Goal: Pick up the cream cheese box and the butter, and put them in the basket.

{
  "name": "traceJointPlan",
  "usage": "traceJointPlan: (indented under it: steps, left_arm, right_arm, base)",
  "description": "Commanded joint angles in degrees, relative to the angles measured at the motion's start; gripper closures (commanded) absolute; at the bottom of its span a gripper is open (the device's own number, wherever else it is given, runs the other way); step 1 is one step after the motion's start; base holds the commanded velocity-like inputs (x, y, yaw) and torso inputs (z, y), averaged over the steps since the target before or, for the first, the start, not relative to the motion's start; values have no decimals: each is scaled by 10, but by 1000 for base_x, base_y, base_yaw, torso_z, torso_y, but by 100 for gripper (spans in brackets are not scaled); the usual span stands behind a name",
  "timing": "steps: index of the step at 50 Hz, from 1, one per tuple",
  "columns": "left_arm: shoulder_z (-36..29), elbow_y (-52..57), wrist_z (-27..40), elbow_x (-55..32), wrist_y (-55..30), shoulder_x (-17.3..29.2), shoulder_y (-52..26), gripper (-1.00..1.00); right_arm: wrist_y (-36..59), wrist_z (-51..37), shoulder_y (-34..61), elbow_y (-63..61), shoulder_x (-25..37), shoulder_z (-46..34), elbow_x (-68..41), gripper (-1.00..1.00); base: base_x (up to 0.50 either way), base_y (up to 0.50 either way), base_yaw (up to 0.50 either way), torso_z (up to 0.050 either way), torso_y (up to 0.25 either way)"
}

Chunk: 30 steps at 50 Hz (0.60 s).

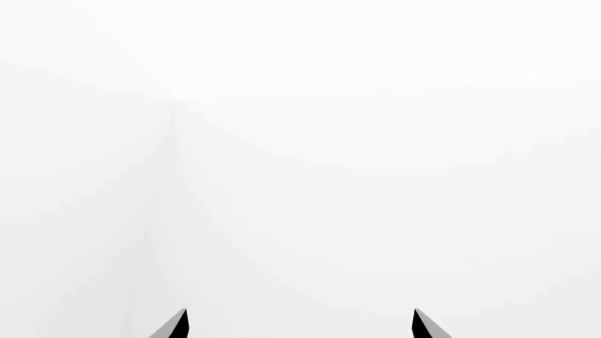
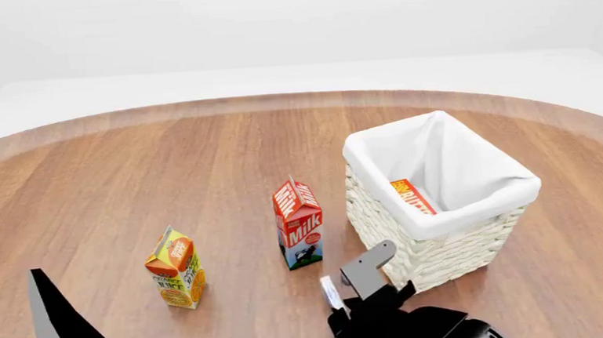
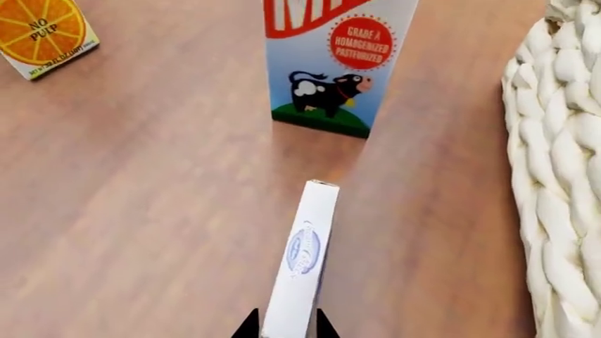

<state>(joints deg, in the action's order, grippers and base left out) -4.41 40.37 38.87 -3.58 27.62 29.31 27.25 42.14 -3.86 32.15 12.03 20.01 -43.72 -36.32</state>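
Observation:
My right gripper (image 3: 286, 327) is shut on the cream cheese box (image 3: 302, 257), a thin white box held edge-on above the wooden table. In the head view this gripper (image 2: 336, 299) is low at the centre, just in front of the basket (image 2: 432, 255), with the white box (image 2: 332, 291) at its tip. The butter (image 2: 412, 196) lies inside the basket against the white liner. My left gripper (image 1: 300, 325) is open and empty and faces only blank white. My left arm (image 2: 60, 333) shows at the bottom left of the head view.
A red-and-white milk carton (image 2: 299, 224) stands left of the basket, straight ahead of the held box in the right wrist view (image 3: 338, 63). An orange juice carton (image 2: 176, 268) stands further left. The basket's wicker wall (image 3: 559, 176) is close beside the right gripper.

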Motion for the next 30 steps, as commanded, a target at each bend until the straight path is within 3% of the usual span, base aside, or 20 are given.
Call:
traceJointPlan:
  steps: [1,30]
  left_arm:
    - [0,3,1,1,-2,0,1,-100]
    - [-3,-6,0,1,5,1,-2,-100]
  right_arm:
    - [10,-15,-6,-50,15,11,-10,100]
    - [9,-61,-35,-178,55,45,-37,100]
  base:
    - [0,0,0,0,0]
    - [0,0,0,0,0]
